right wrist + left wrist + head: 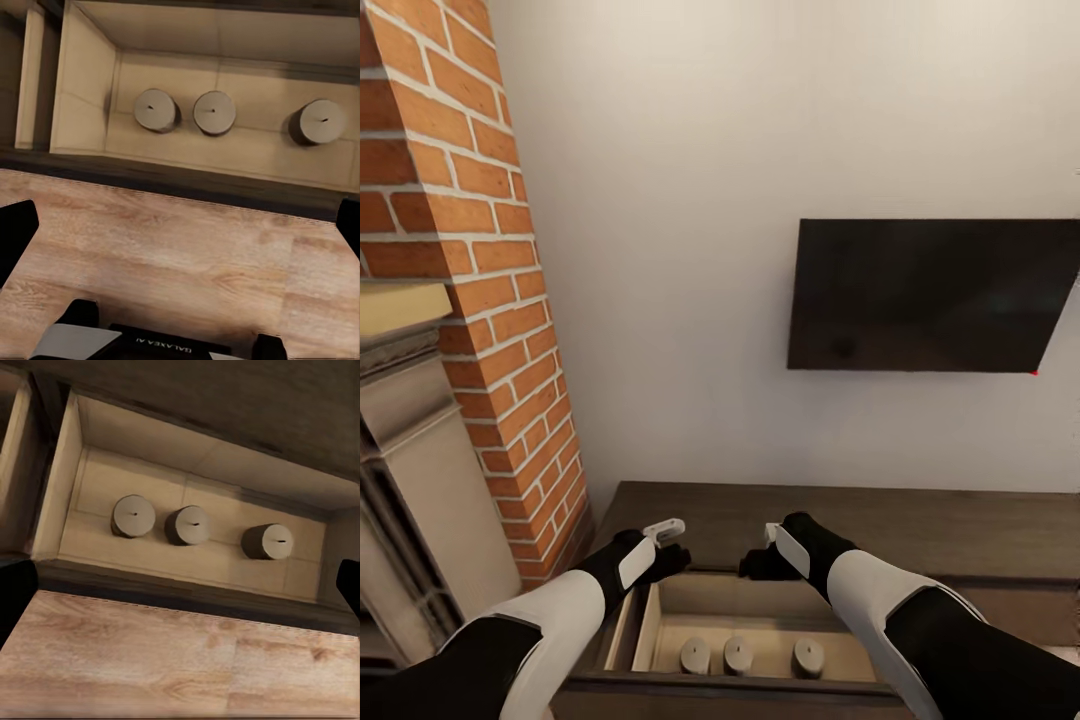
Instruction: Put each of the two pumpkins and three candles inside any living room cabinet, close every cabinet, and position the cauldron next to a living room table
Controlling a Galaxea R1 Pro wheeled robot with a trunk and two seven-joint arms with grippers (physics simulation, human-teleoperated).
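Pale plaster wall [690, 200] ahead, carrying a flat black wall-mounted television screen [930, 295]. A red brick chimney column [480, 250] stands to the left, with the pale stone fireplace surround [410, 480] below it.

Long, low dark-brown wooden cabinet [920, 525] against the wall beneath the screen. One pull-out drawer with a pale wood interior [760, 600] stands open toward the robot. Light wood-plank floor [172, 667] lies in front of it.

Both white-and-black arms reach forward over the open drawer. Left gripper [665, 545] and right gripper [765, 560] hover above the drawer's rear part, near one another and holding nothing. Jaws: both wrist views show black finger parts at opposite frame edges with open space between, so both pairs are judged spread.

Three short grey-brown cylindrical candles with paler tops [750, 656] stand upright in a row on the drawer floor, apart from each other; the row runs parallel to the drawer front. They lie below the jaws and nearer the robot.

Judgement: the candle portion appears done. The drawer remains open, and the pumpkins are not yet in it. The open drawer front lies below and behind both grippers, roughly equally near to each; any closing push would have to come from the robot's side toward the wall.
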